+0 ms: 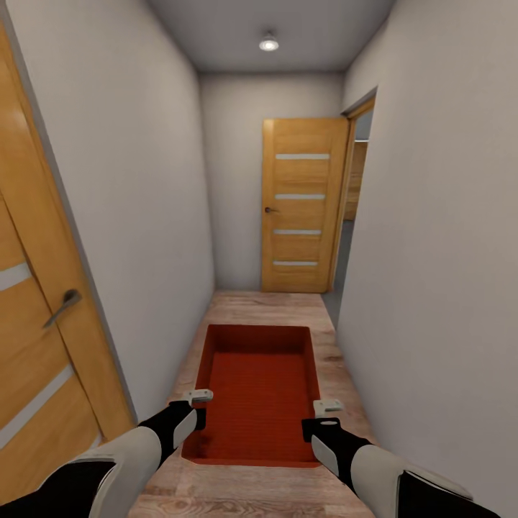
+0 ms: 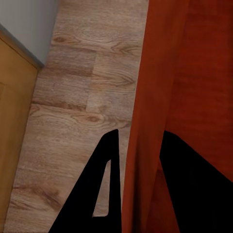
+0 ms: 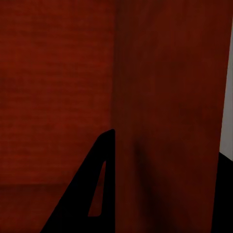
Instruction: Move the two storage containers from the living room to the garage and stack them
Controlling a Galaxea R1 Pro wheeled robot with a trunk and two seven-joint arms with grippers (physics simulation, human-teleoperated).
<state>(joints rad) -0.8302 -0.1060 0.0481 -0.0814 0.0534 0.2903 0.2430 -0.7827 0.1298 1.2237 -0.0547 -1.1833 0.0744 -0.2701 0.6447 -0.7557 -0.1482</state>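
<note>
The left gripper (image 1: 199, 407) is pinching the left wall of the orange-red storage container (image 1: 259, 392). Close up, one black finger (image 2: 94, 194) sits outside that wall and the other sits inside it, with the wall squeezed between them. The right gripper (image 1: 325, 416) is pinching the right wall the same way, with one dark finger (image 3: 90, 194) inside the bin and the red wall (image 3: 165, 121) running right beside it.

The container is held between the two arms, just in front of the robot, open side up. You can see its ribbed bottom. It hangs over a light wood plank floor (image 1: 270, 306) in a narrow hallway.

Grey-white walls (image 1: 144, 180) stand close on both sides. Near on the left is a wooden door (image 1: 29, 345) with a metal handle (image 1: 63, 306). At the far end on the right another wooden door (image 1: 302, 205) stands swung open beside a doorway. A round light (image 1: 269, 43) shines on the ceiling.
</note>
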